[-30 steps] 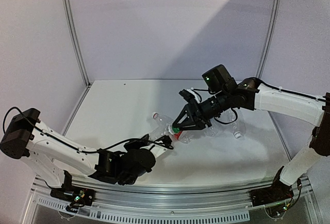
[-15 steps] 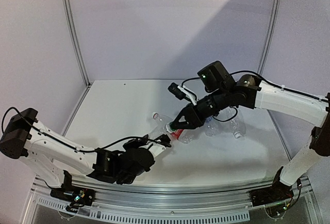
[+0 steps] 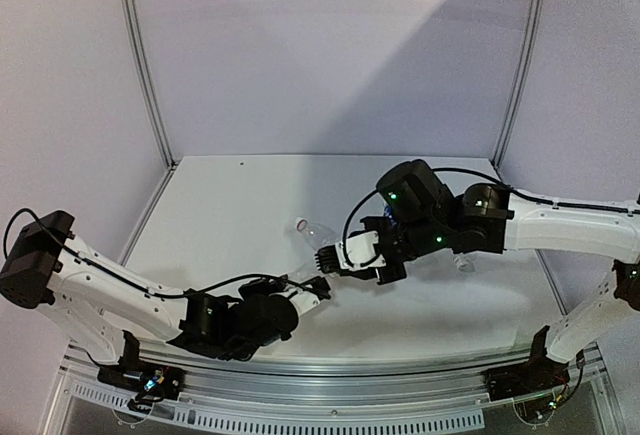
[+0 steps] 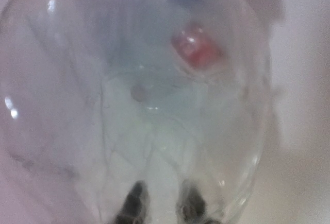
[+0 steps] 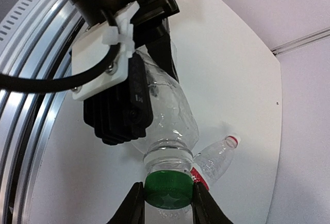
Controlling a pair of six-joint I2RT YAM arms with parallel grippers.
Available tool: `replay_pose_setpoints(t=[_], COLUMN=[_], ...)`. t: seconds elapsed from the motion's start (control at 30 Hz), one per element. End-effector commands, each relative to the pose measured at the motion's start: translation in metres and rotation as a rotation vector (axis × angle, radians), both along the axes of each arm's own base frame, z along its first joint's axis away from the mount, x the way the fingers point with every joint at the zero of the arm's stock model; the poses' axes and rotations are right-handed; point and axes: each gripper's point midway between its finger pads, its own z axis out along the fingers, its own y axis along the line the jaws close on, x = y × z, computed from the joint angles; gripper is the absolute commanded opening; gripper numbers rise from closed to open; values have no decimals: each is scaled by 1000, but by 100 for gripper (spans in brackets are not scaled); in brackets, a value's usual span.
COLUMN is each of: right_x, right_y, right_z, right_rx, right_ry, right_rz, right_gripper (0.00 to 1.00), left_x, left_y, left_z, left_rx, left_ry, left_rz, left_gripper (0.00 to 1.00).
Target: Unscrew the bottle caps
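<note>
The left arm (image 3: 120,290) lay low and outstretched, its left gripper (image 3: 306,291) clamped around the body of a clear bottle (image 5: 166,112). The bottle's long axis ran straight out from those fingers, neck pointing toward the right arm (image 3: 560,225). There the right gripper (image 5: 166,203), wrist bent inward, pinched the green cap (image 5: 167,190) between both fingers. Just beyond them a second bottle (image 5: 214,157) lay tilted.

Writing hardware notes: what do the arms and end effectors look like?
The left arm and right arm have white shells, black joints and loose black cables. Green lights dot the right wrist. The left end effector is black with a zip-tied white plate.
</note>
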Motion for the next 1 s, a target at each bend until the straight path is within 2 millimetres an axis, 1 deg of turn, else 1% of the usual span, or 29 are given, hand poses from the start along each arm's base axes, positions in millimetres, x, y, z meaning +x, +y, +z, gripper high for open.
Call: replay_pose_setpoints(t=[0.0,0.23,0.33,0.43,0.5,0.57,0.67,0.7,0.77,0.8,0.87,0.9,0.93,0.97], right_x=[-11,-25,-29,-26,-20,-17,-1,4,17,31,48,57,64,70], right_y=[0,-16,-19,-19,-16,-14,-13,-14,-13,-14,-13,-8,-8,-4], right_z=[18,49,51,49,55,66,87,90,100,102,110,102,101,91], right_rx=[33,107,112,100,127,167,245,256,304,318,350,331,321,283], right_ry=[-160,-228,-232,-231,-219,-183,-112,-88,-33,-33,27,81,121,162], right_rz=[108,135,146,127,81,30,-98,-131,-227,-304,-431,-488,-545,-588], right_gripper=[23,23,23,23,23,23,22,20,13,9,7,6,5,4], left_x=[-3,-6,-7,-7,-4,2,13,17,24,27,32,33,35,36], left_y=[-21,-21,-22,-20,-16,-10,4,11,24,31,46,52,59,65], left_z=[22,25,26,28,31,37,47,50,59,65,73,78,82,86], left_rx=[-134,-152,-159,-165,-171,-196,-259,-279,-335,-366,-417,-451,-482,-512], left_ry=[3,22,33,28,14,5,15,21,19,13,2,1,0,-1], left_rz=[-33,-45,-56,-49,-26,10,78,106,153,176,219,239,258,270], left_gripper=[6,6,6,6,6,6,6,6,7,8,9,9,9,9])
